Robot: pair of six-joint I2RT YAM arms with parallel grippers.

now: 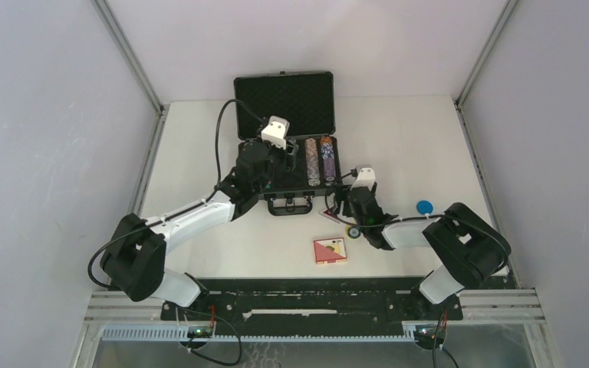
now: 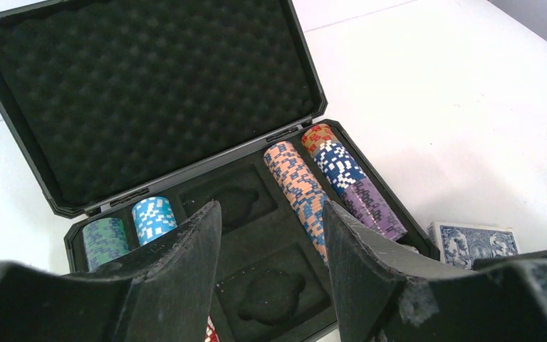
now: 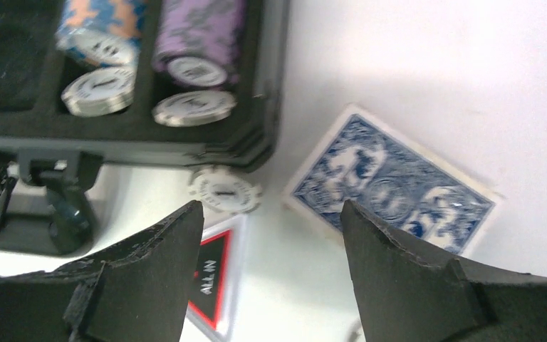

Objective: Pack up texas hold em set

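right pincer (image 3: pixel 269 214), released and empty, is hovering; it should be centring on the white chip (image 3: pixel 224 189), avoiding the blue deck (image 3: pixel 392 192).

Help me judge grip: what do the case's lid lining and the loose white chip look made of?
Lid lining: soft black foam, matte, judging by its egg-crate dimples. Loose white chip: probably hard plastic or clay composite, smooth with a slight sheen.

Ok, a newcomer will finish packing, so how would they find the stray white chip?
Start at the open black case at the far side of the table. By its front right corner, between it and the blue card deck, one white chip lies flat on the table. The other white chips sit inside the case; this one is outside.
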